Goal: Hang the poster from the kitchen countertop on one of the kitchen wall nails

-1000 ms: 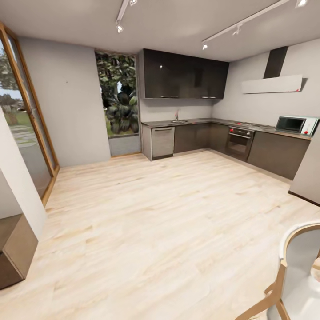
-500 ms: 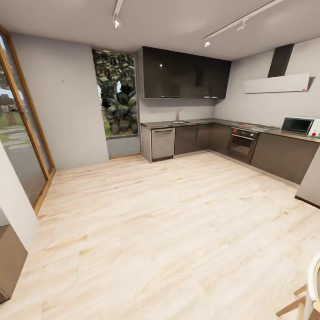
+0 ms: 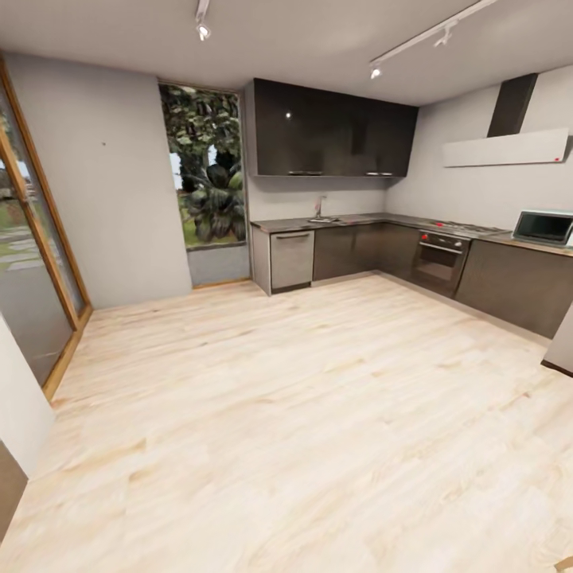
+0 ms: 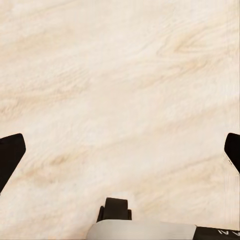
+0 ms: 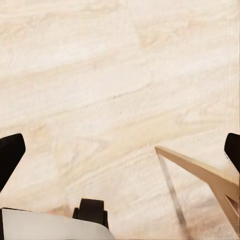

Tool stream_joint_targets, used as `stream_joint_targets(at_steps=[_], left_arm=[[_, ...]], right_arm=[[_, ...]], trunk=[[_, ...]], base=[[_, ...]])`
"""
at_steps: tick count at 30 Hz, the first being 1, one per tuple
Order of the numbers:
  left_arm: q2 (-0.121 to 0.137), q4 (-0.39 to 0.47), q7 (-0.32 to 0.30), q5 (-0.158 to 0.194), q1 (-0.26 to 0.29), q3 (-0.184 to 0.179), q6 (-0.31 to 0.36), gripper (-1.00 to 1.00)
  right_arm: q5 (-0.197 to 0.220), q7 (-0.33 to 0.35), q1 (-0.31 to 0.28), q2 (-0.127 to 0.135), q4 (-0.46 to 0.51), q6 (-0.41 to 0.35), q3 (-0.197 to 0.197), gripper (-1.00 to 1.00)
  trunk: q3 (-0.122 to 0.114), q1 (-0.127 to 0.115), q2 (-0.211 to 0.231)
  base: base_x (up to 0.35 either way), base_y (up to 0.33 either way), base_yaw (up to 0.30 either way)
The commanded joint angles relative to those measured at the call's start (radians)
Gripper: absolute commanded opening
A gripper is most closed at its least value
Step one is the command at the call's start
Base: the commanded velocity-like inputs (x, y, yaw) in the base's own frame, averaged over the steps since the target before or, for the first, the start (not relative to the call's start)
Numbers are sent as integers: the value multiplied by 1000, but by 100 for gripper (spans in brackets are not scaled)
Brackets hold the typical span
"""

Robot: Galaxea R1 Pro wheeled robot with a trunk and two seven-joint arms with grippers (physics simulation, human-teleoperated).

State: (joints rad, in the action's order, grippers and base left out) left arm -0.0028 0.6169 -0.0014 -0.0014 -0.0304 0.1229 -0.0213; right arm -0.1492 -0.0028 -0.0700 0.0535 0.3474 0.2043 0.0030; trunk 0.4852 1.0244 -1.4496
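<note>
A big room with a pale wood floor [image 3: 302,414] lies ahead. At the far side runs the kitchen countertop [image 3: 374,220] — long, grey and bent in an L over dark cabinets. A sink with a tap [image 3: 320,212] sits near its left end. An oven [image 3: 439,259] is built in under the bend, and a microwave [image 3: 544,227] stands on the right end. Dark cupboards [image 3: 330,131] hang above. From this far away the poster cannot be made out on the worktop.

On the light grey wall [image 3: 111,183] left of the window [image 3: 203,171] there is a tiny dark dot — one of the wall nails [image 3: 103,144].

The left gripper [image 4: 120,152] points at the floor, its two black fingers spread wide with nothing between them. The right gripper [image 5: 120,152] is spread wide too, over the floor, with a slanted wooden leg [image 5: 205,175] near one finger.
</note>
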Motion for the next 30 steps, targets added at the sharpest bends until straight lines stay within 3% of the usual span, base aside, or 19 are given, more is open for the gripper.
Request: stream_joint_targets(at_steps=[1, 30], left_arm=[[0, 1, 0, 0, 0, 1, -2, 100], [0, 1, 0, 0, 0, 1, -2, 100]], right_arm=[[-6, 0, -1, 0, -1, 3, 0, 100], [-6, 0, -1, 0, -1, 3, 0, 100]], trunk=[[1, 1, 0], [1, 1, 0]], base=[[339, 0, 0], [339, 0, 0]])
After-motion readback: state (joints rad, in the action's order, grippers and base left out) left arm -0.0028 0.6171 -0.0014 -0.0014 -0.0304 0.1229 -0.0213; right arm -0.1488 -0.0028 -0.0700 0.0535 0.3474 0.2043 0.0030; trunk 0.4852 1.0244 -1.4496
